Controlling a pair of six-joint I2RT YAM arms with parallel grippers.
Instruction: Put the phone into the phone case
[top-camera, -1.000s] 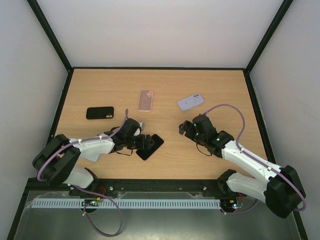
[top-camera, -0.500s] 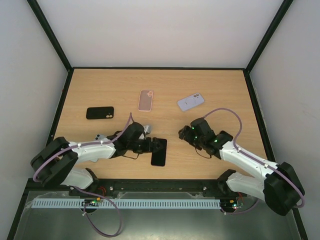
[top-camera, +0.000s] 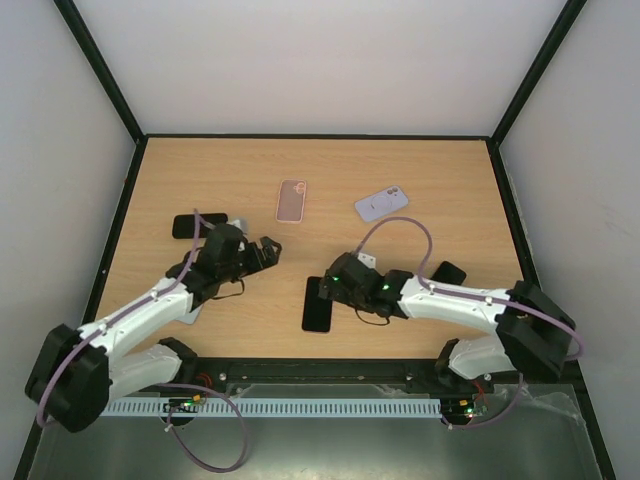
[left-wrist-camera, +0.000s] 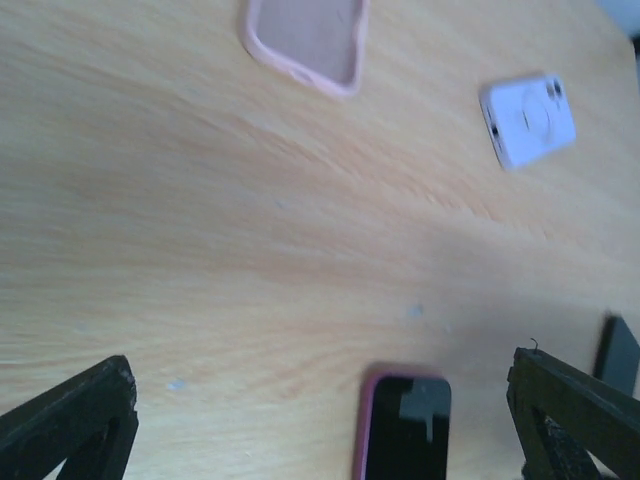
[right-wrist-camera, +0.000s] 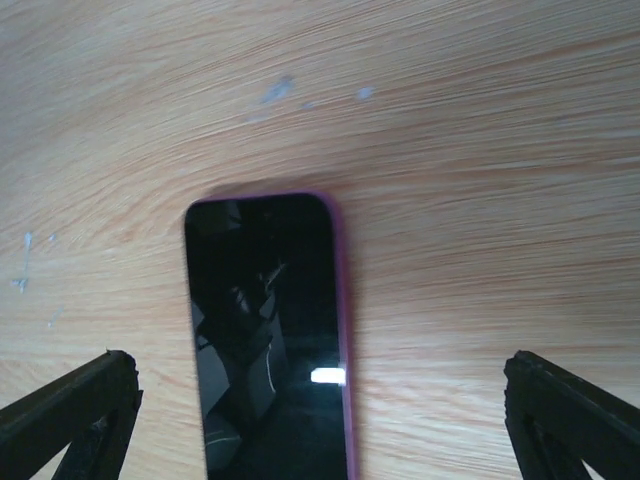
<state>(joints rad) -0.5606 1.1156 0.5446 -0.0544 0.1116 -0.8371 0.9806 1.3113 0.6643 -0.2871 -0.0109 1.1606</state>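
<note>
Our right gripper (right-wrist-camera: 320, 390) has its 2 fingers spread wide and grips nothing. The phone (right-wrist-camera: 265, 330) lies directly under it, screen up on the table (top-camera: 440, 180), between the 2 fingers but touching neither. A purple rim runs round the screen, and we cannot tell whether that is the phone's own edge or a case.

Our left gripper (left-wrist-camera: 320, 395) is also spread wide and empty. The phone lies near it, just ahead on the wood.

Farther out from both grippers lie several cases, well apart from the phone: a pink case (left-wrist-camera: 305, 40), a lavender case (left-wrist-camera: 527, 120), a black case (top-camera: 183, 226) partly behind the left arm, and another black one by the right arm.

We judge the fitting not yet begun. Picking up the phone and seating it in a case both remain.
</note>
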